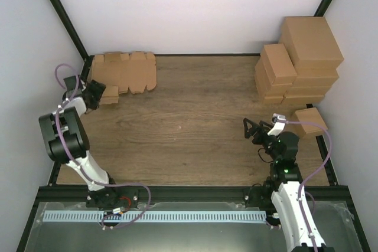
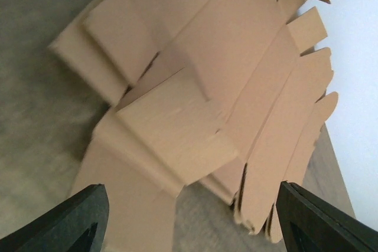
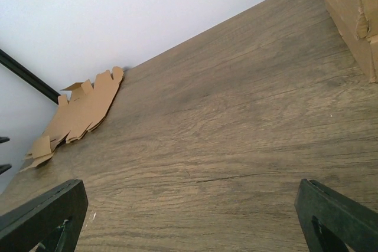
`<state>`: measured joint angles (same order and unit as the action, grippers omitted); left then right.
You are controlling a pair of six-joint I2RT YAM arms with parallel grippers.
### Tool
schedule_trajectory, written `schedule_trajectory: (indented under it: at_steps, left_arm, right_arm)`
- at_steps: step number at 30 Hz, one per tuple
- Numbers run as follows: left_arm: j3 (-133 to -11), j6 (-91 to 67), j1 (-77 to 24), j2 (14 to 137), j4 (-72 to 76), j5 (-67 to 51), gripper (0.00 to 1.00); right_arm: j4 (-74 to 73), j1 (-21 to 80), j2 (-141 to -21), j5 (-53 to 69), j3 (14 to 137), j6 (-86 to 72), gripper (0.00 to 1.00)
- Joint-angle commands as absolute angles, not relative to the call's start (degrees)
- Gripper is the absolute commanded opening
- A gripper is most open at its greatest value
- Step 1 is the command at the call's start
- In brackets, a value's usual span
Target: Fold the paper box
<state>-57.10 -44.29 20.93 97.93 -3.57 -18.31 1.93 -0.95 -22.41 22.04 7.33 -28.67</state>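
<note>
Left wrist view: the left fingers (image 2: 82, 222) stand wide apart and grasp nothing. Just ahead of them, in line with the gap between them, lies the paper box (image 2: 171, 128), a thin brown die-cut piece with one flap raised a little. Its long axis seems to run slanted across the gap, from near-left to far-right, so I think the fingers must turn somewhat before they can close on one edge. Whether a fingertip touches the cardboard already, I cannot tell.

Behind the piece is the pile of notched blanks (image 2: 277, 87), and the two overlap, which could make the fingers catch more than one sheet.

From above, the paper box sits at the far left of the surface (image 1: 189, 122). The right fingers (image 3: 47, 210), also released and empty, are well apart from it, near the cartons (image 1: 301, 57). The left arm is clearly nearer.
</note>
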Motion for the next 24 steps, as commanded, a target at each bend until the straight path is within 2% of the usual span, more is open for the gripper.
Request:
schedule_trajectory:
  at_steps: [1,7,12,17,24]
  left_arm:
    - [-66.13,-44.85,21.18,104.94,-5.49,-25.65,0.8]
    - [-73.12,-47.68,21.09,110.81,-12.55,-23.04,0.79]
    - [-76.97,-54.67,21.01,114.46,-17.89,-22.58,0.86]
    - [-80.28,-60.28,20.52,113.73,-24.73,-14.73,0.9]
    - [-89.54,-61.65,19.42,118.56,-32.07,-12.78,0.9]
  right_arm:
    - [3.59,-0.97,-23.2,23.24,7.64,-29.07,1.0]
    - [3.82,-0.97,-23.73,22.93,7.65,-29.16,1.0]
    - [3.78,-0.97,-23.69,23.09,7.65,-29.09,1.0]
    - [3.78,-0.97,-23.6,23.08,7.62,-29.09,1.0]
    - [3.73,-0.97,-23.64,23.07,7.69,-29.09,1.0]
